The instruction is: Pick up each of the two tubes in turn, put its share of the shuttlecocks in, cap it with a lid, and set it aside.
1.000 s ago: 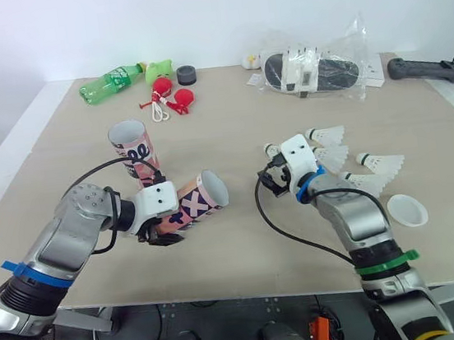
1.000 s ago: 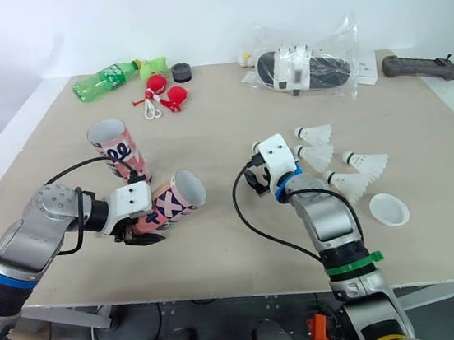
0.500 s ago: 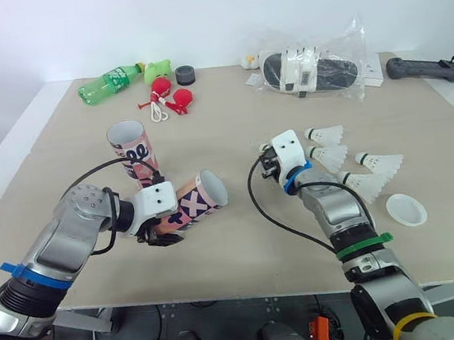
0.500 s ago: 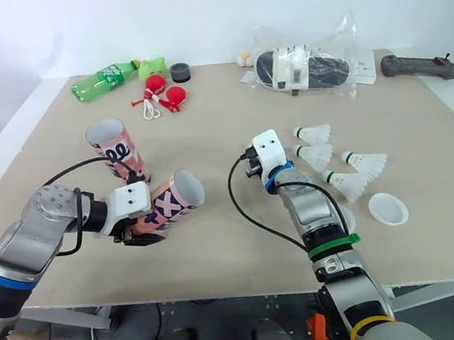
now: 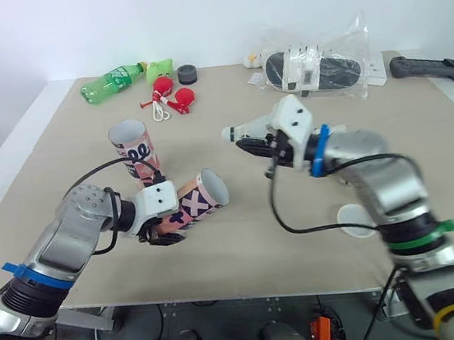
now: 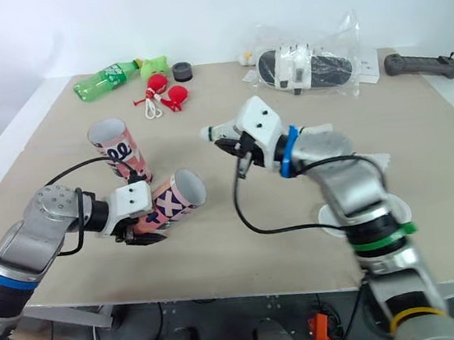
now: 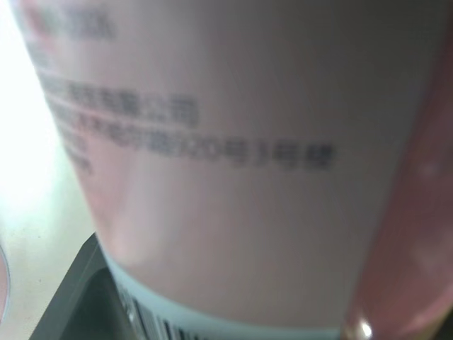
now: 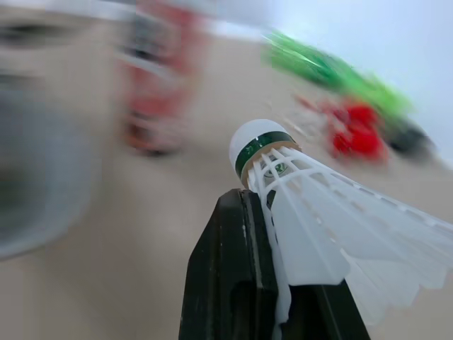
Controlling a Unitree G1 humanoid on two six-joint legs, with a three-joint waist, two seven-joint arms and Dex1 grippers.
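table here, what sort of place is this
Probably a robotics test bench, not a home: a plain table against a blank white wall, unrelated props like a green bottle and a plastic bag, and a black handheld controller.

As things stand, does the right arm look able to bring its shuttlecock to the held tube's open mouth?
Probably yes: the shuttlecock in the right gripper hangs over bare table, nothing between it and the tube mouth.

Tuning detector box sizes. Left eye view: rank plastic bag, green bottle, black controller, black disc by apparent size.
1. plastic bag, clearly largest.
2. green bottle and black controller: look alike, not ranked.
3. black disc, smallest.
All lie similarly far from the camera.
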